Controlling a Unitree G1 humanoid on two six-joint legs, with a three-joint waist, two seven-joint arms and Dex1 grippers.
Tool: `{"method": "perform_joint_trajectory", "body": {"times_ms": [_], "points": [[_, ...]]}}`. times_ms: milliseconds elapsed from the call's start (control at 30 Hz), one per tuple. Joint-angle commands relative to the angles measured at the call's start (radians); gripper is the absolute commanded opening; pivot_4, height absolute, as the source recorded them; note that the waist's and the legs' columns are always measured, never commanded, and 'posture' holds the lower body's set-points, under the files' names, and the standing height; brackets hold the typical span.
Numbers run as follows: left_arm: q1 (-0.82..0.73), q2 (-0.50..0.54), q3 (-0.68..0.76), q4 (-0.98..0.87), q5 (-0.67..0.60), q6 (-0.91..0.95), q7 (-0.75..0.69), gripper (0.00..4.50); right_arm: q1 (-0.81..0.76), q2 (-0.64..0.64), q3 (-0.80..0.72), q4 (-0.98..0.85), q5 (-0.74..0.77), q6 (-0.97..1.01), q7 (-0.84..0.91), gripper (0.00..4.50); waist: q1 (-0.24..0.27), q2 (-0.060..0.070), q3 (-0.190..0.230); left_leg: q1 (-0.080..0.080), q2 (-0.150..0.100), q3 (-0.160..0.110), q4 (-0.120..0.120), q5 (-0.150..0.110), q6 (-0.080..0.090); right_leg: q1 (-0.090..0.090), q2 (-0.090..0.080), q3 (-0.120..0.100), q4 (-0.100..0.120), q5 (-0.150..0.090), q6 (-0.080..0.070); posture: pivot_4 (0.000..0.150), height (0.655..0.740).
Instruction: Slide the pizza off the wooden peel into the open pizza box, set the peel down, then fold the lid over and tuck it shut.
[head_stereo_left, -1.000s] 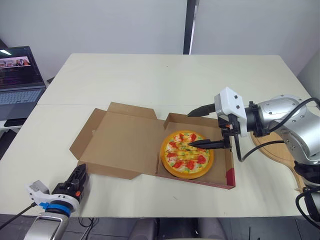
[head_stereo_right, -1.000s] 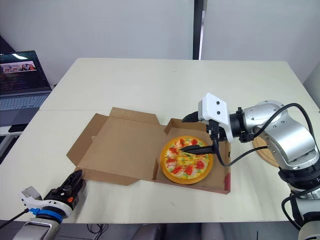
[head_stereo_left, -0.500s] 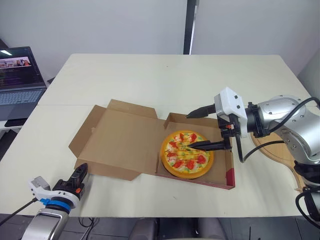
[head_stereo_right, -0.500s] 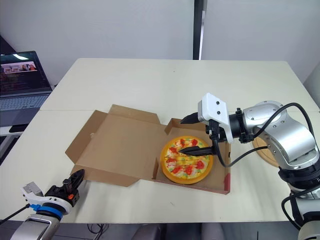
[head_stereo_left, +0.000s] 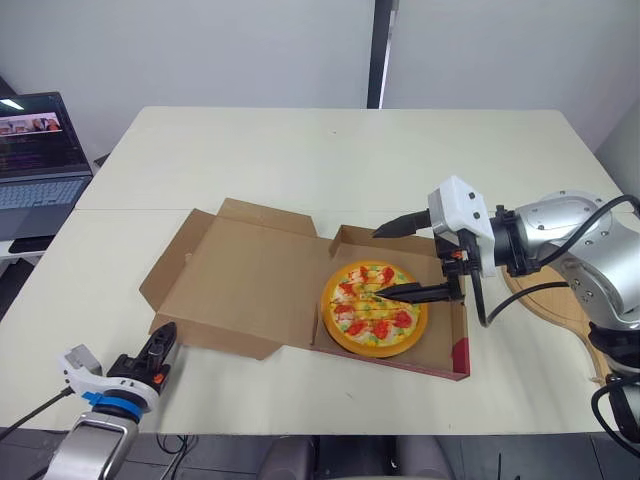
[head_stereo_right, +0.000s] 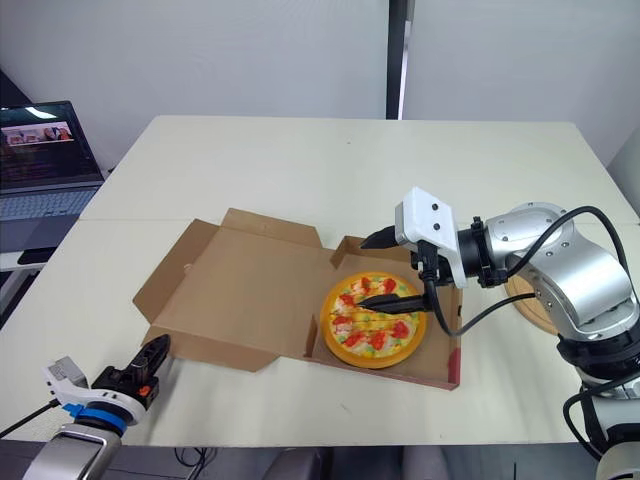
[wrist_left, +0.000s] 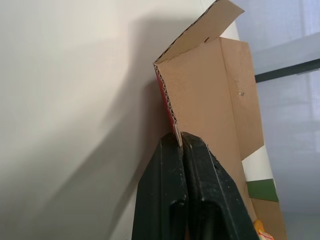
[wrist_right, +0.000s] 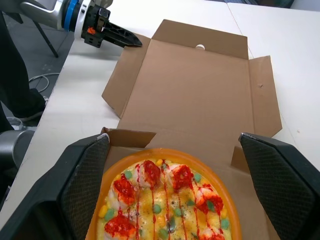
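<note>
The pizza (head_stereo_left: 365, 320) lies inside the box (head_stereo_left: 420, 365), in its tray, with the lid (head_stereo_left: 250, 285) spread flat on the tabletop (head_stereo_left: 330, 160) to the robot's left. The right gripper (head_stereo_left: 377, 263) hovers over the pizza with its fingers spread wide and empty, one above the pizza's far rim and one across its middle. The left gripper (head_stereo_left: 167, 330) sits low at the tabletop's near edge, fingers shut on the edge of the lid's cardboard, tips right at the lid's near-left corner. The peel (head_stereo_left: 545, 300) rests on the tabletop right of the box, partly hidden under the right arm.
</note>
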Motion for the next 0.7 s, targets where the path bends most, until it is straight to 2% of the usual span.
{"method": "perform_joint_trajectory", "body": {"times_ms": [33, 200, 300, 467, 633, 667, 700], "points": [[-0.005, 0.031, 0.043, -0.02, 0.01, 0.003, -0.037, 0.02, 0.007, -0.011, -0.044, -0.023, -0.001, -0.015, -0.023, 4.5, 0.0, 0.0, 0.0, 0.0, 0.0, 0.0, 0.0, 0.0, 0.0, 0.0, 0.0, 0.0, 0.0, 0.0, 0.0, 0.15, 0.74], [-0.043, 0.091, 0.089, -0.055, -0.005, 0.003, -0.042, 0.02, 0.041, -0.03, -0.076, 0.076, -0.119, -0.081, -0.13, 4.5, 0.0, -0.002, 0.001, 0.0, 0.0, 0.0, 0.0, 0.0, 0.0, 0.0, 0.0, 0.0, 0.0, 0.0, 0.0, 0.15, 0.74], [-0.08, 0.137, 0.11, -0.07, -0.026, 0.008, -0.031, 0.0, 0.055, -0.055, -0.064, 0.169, -0.227, -0.136, -0.19, 3.92, -0.001, -0.002, 0.001, 0.0, 0.0, 0.0, 0.0, 0.0, -0.001, 0.0, 0.0, 0.0, 0.0, 0.0, 0.0, 0.15, 0.74], [-0.149, 0.218, 0.111, -0.051, -0.009, 0.032, -0.05, 0.0, 0.043, -0.071, 0.018, 0.355, -0.442, -0.275, -0.268, 2.06, -0.006, -0.002, 0.001, 0.0, 0.0, 0.001, 0.0, 0.0, -0.001, -0.002, 0.0, 0.001, 0.0, 0.0, 0.0, 0.15, 0.74], [-0.231, 0.272, 0.085, -0.006, 0.032, 0.063, -0.09, 0.0, -0.009, -0.03, 0.115, 0.553, -0.597, -0.4, -0.283, 0.22, -0.01, -0.002, 0.001, 0.0, 0.0, 0.002, -0.001, 0.0, -0.002, -0.002, 0.0, 0.001, 0.0, 0.0, -0.001, 0.15, 0.74], [-0.248, 0.282, 0.079, 0.007, 0.048, 0.07, -0.101, 0.0, -0.021, -0.025, 0.136, 0.593, -0.629, -0.433, -0.281, 0.02, -0.011, -0.002, 0.001, 0.0, 0.0, 0.002, -0.001, 0.0, -0.002, -0.002, 0.0, 0.001, 0.0, 0.0, -0.001, 0.15, 0.74], [-0.265, 0.299, 0.068, 0.021, 0.075, 0.08, -0.127, 0.0, -0.031, -0.019, 0.154, 0.632, -0.656, -0.461, -0.274, 0.02, -0.011, -0.002, 0.002, 0.0, 0.0, 0.002, -0.001, 0.0, -0.002, -0.002, 0.0, 0.002, 0.0, 0.0, -0.001, 0.15, 0.74]]}}
